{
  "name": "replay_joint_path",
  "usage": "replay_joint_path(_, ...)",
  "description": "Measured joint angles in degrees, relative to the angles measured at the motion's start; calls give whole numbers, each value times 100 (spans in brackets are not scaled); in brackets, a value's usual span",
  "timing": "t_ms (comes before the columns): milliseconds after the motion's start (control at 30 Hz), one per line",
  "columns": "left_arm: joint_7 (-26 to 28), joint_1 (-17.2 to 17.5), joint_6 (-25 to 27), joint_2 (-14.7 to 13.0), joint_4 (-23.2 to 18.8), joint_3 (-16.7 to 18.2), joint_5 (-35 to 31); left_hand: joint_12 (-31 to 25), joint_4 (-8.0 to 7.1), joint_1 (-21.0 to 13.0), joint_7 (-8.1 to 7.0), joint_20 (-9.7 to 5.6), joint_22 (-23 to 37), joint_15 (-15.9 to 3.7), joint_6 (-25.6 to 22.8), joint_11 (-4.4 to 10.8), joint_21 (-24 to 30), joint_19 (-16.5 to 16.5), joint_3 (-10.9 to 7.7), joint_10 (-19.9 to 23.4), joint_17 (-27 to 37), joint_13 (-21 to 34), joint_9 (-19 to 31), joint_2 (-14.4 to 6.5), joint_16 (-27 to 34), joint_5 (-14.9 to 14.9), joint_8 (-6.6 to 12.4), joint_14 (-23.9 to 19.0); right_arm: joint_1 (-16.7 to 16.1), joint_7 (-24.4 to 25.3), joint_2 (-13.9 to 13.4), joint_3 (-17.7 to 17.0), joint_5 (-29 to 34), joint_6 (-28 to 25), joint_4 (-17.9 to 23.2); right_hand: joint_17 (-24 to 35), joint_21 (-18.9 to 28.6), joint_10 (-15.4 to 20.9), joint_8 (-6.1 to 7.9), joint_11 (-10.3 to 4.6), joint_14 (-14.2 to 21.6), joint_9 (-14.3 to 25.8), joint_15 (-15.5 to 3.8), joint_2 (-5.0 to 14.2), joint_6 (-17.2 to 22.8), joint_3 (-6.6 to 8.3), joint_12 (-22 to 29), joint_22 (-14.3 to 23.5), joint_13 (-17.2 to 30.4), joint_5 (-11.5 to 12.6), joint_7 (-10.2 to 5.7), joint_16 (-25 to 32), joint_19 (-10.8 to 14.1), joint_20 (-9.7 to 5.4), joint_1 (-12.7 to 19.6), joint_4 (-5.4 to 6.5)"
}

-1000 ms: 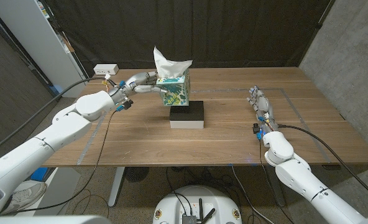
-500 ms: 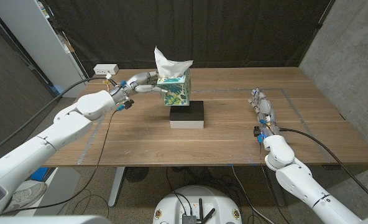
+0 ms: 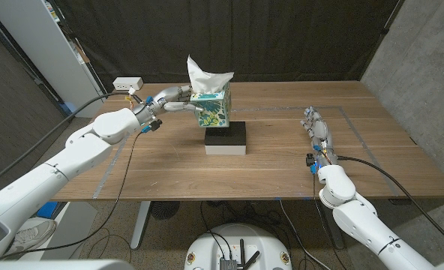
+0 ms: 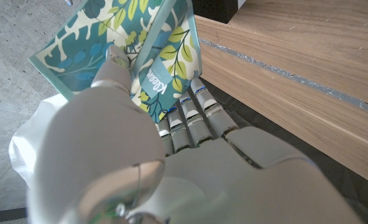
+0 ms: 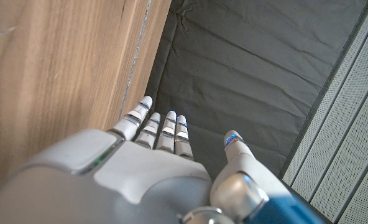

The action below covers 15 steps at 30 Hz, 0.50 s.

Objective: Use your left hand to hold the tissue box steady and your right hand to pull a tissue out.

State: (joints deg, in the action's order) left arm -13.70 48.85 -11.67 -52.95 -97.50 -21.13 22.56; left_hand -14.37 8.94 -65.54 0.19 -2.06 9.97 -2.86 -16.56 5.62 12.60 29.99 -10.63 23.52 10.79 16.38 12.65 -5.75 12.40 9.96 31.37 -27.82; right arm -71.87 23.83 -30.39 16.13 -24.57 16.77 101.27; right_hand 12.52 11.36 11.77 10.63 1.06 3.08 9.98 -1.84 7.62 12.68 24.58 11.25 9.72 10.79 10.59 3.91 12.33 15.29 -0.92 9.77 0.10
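Right hand (image 3: 316, 129) waits near the table's right edge, fingers straight and apart, nothing in them, well apart from the action. Out toward ten o'clock from it, the tissue box (image 3: 211, 110) is held in the air above and behind a black block (image 3: 226, 138) at mid-table, a white tissue (image 3: 205, 76) standing up out of its top. Left hand (image 3: 164, 101) grips the box from the nine o'clock side. So bracing looks done; the pull isn't started. Next, by my read, the right hand must cross over and pinch that tissue.

My arms were glossy white shells with black cables; my left hand (image 3: 164, 100) and right hand (image 3: 316, 124) were silver-grey, blue-marked.
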Motion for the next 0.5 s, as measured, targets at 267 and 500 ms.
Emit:
replay_joint_path(267, -2, -3, 19, 0, -5, -6, -1, 0, 8, 30, 0, 0, 4, 31, 0, 0, 0, 0, -8, 0, -1, 0, 17, 31, -4, -4, 0, -31, -1, -36, -13, -19, -37, -74, 70, -2, 0, -10, 0, 29, 0, 0, 0, 54, 0, 7, 0, 0, 0, 0, 0, 0, 0, 0, 53, -36)
replay_joint_path(500, -1, -1, 20, 0, -9, -8, -1, 0, 0, 30, 0, 1, 5, 31, 0, 0, 0, -1, -16, 0, 3, -1, 30, 31, -4, -5, 3, -31, 17, -92, -68, -50, -165, -242, 224, -1, 0, -10, 0, 29, 1, 0, 0, 54, 0, 26, 0, 0, 0, 0, 0, 0, 2, 2, 53, -54)
